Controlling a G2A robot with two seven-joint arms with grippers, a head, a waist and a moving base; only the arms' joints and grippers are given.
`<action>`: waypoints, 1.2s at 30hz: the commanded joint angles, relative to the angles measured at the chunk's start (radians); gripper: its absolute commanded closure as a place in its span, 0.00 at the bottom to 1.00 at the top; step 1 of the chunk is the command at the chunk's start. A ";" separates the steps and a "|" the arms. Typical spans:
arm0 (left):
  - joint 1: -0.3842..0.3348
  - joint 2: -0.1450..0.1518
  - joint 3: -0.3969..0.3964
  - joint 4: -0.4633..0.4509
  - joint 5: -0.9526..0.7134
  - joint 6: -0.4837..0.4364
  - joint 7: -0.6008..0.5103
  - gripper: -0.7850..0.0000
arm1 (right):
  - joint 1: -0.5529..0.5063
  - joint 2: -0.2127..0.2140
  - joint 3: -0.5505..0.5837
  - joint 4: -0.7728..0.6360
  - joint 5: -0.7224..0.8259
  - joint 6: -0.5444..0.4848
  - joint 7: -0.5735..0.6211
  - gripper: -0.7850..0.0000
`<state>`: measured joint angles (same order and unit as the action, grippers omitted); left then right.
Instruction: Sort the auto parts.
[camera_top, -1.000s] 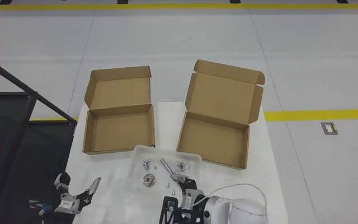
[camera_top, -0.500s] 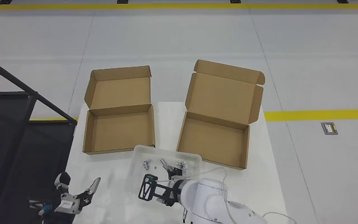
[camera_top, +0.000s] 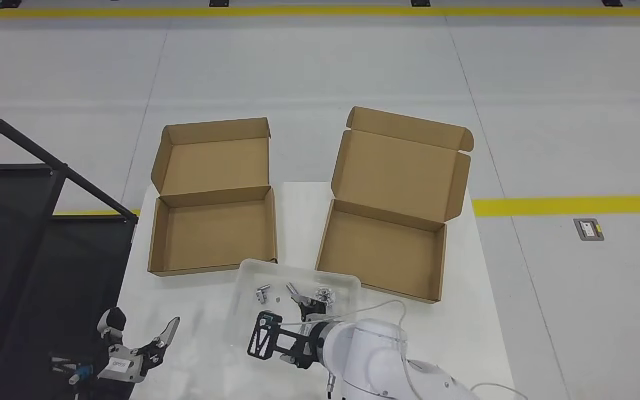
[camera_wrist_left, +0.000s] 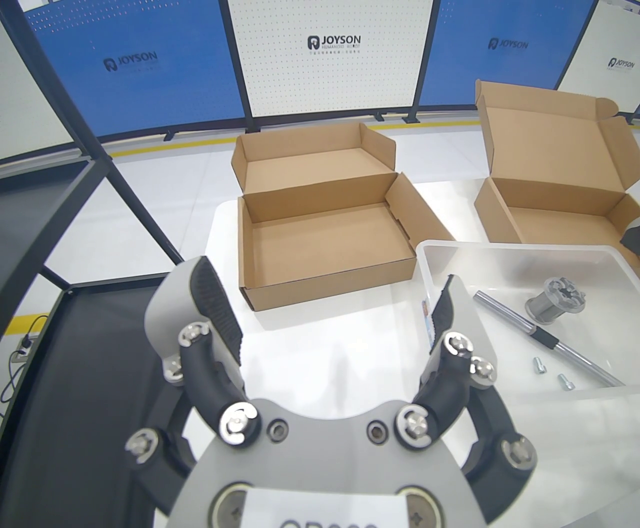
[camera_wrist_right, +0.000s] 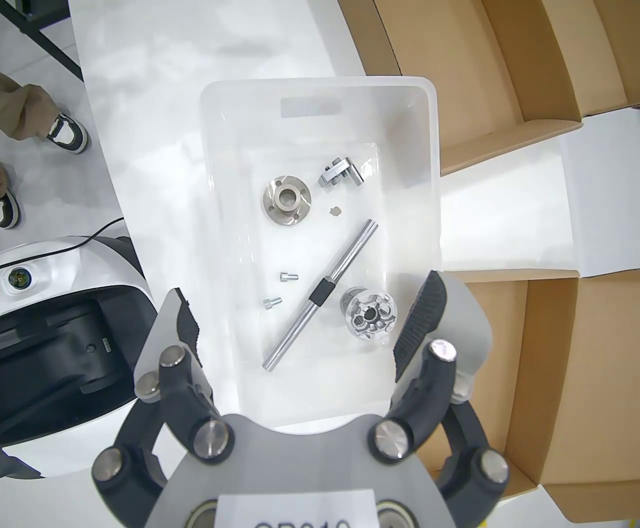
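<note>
The right gripper (camera_wrist_right: 307, 300) is being held wide open above the tray (camera_wrist_right: 320, 85); the left gripper (camera_wrist_left: 325, 280) is being held wide open by the counter's (camera_top: 300, 210) near left corner.

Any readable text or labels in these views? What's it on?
Backdrop panels: brand logos, not transcribed here.
Label on the left gripper: cut off by the frame edge, unreadable.
Label on the right gripper: cut off likewise.
Sticker on the clear tray: blurred.
Floor plate: too small to read.

A clear tray (camera_wrist_right: 320, 85) holds a round flange (camera_wrist_right: 287, 199), a small bracket (camera_wrist_right: 341, 173), a long steel shaft (camera_wrist_right: 345, 260) lying flat, a toothed hub (camera_wrist_right: 368, 314) just beside it, and two tiny bolts (camera_wrist_right: 288, 276).
</note>
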<state>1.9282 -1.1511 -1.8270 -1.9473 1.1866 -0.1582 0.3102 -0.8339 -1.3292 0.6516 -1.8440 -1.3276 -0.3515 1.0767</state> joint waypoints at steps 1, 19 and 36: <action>0.000 0.000 0.000 0.000 0.000 0.000 0.000 0.00 | 0.000 0.000 0.000 0.000 0.000 0.000 0.000 0.00; -0.011 -0.004 0.010 -0.013 -0.010 -0.005 0.020 0.00 | -0.032 -0.003 0.015 0.032 -0.045 0.083 -0.038 0.00; -0.007 -0.012 0.025 -0.034 -0.012 -0.011 0.054 0.00 | 0.051 -0.070 -0.003 0.305 -0.061 0.248 0.022 0.00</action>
<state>1.9216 -1.1631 -1.8024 -1.9811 1.1746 -0.1689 0.3643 -0.7897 -1.3957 0.6500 -1.5537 -1.3953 -0.1035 1.0988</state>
